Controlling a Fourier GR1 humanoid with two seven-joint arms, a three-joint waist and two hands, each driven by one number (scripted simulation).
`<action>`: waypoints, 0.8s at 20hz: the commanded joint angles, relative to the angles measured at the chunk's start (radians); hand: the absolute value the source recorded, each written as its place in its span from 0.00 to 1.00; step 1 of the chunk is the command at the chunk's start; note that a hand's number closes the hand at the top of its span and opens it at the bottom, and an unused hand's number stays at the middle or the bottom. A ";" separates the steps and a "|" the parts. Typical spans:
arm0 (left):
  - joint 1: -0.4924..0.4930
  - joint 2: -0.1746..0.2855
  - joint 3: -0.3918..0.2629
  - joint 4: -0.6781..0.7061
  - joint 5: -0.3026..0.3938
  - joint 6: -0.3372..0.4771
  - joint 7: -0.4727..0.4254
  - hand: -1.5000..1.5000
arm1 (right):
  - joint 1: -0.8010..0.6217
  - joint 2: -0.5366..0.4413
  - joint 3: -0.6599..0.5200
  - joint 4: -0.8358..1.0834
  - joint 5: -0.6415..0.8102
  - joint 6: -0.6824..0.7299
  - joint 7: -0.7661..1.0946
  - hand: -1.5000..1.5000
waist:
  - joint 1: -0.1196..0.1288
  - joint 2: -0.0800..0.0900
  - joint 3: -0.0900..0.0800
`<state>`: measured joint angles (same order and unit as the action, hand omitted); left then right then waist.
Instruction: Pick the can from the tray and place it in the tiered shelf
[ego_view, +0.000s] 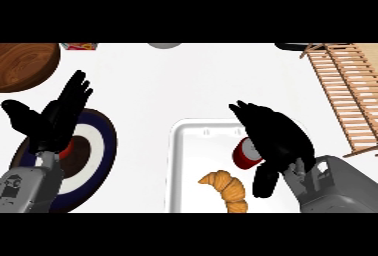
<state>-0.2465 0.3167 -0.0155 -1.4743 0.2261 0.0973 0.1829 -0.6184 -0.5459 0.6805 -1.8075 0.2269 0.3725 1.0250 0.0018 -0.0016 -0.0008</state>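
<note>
A red can with a silver top (246, 155) lies in the white tray (184, 165), partly hidden under my right hand (277, 137). That hand hovers over the can with fingers spread forward and thumb hanging down at the can's right side; I cannot see fingers curled round it. The wooden slatted tiered shelf (347, 90) stands at the right edge of the counter. My left hand (55, 115) rests open at the left, fingers up, above a striped plate.
A croissant (227, 189) lies in the tray's near part. A blue, white and brown plate (100, 150) sits at the left, a wooden bowl (26, 65) at the far left corner. Small objects line the far edge.
</note>
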 joint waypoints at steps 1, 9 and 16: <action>0.021 0.023 0.029 0.010 0.019 -0.052 -0.006 0.50 | 0.051 -0.023 -0.020 -0.063 0.006 0.091 0.108 0.00 | -0.006 -0.001 0.000; 0.018 -0.020 0.004 -0.066 -0.040 0.005 0.048 0.50 | 0.149 -0.005 -0.022 -0.013 0.122 0.081 0.021 0.00 | -0.004 0.000 0.001; 0.000 -0.045 0.045 0.026 -0.031 -0.039 0.003 0.50 | 0.146 0.161 -0.029 0.115 0.257 0.067 -0.027 0.00 | 0.001 0.003 0.000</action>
<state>-0.2542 0.2972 0.0227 -1.5037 0.2007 0.0743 0.2280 -0.4649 -0.4664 0.6430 -1.7629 0.4162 0.4294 0.9575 -0.0001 -0.0006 -0.0001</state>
